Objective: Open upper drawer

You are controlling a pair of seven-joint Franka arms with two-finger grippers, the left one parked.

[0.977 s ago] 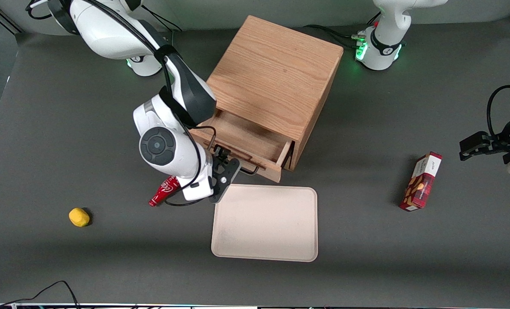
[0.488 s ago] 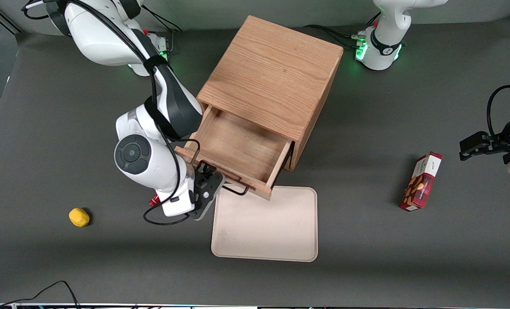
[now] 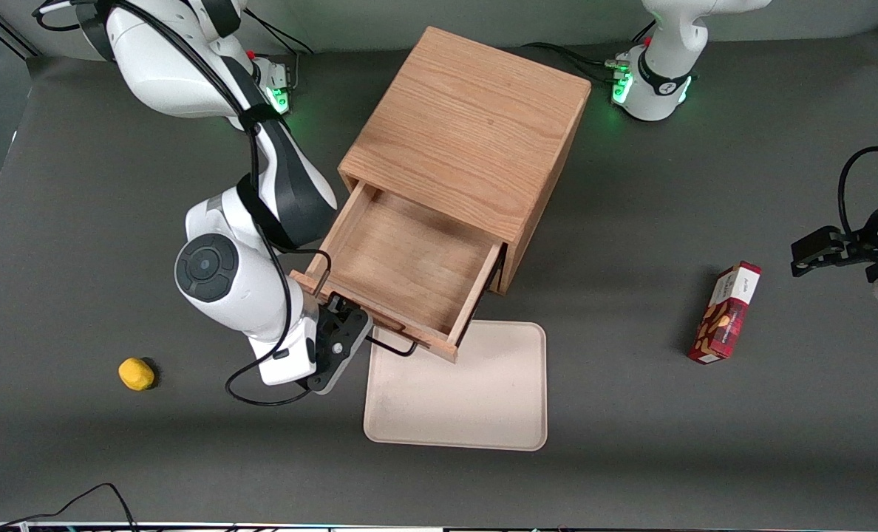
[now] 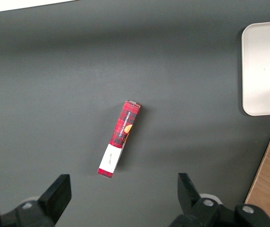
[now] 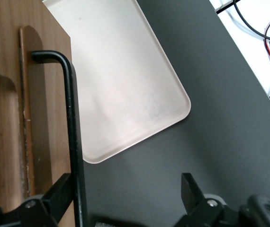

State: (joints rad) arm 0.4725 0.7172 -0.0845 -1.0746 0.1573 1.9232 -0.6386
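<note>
Front view is showing the right arm reaching down beside the wooden cabinet (image 3: 468, 125), its wrist bending toward the front camera and its gripper (image 3: 350, 330) sitting at the handle (image 3: 387, 344) of the upper drawer (image 3: 402, 277). In the right wrist view the 2 fingers (image 5: 59, 194) are standing spread apart, with the black wire handle running just beside 1 of them, not clamped. That drawer is standing pulled well out, its front edge overhanging the beige tray's (image 3: 483, 414) rim. Bare dark table (image 3: 631, 458) is lying nearer the camera.
</note>
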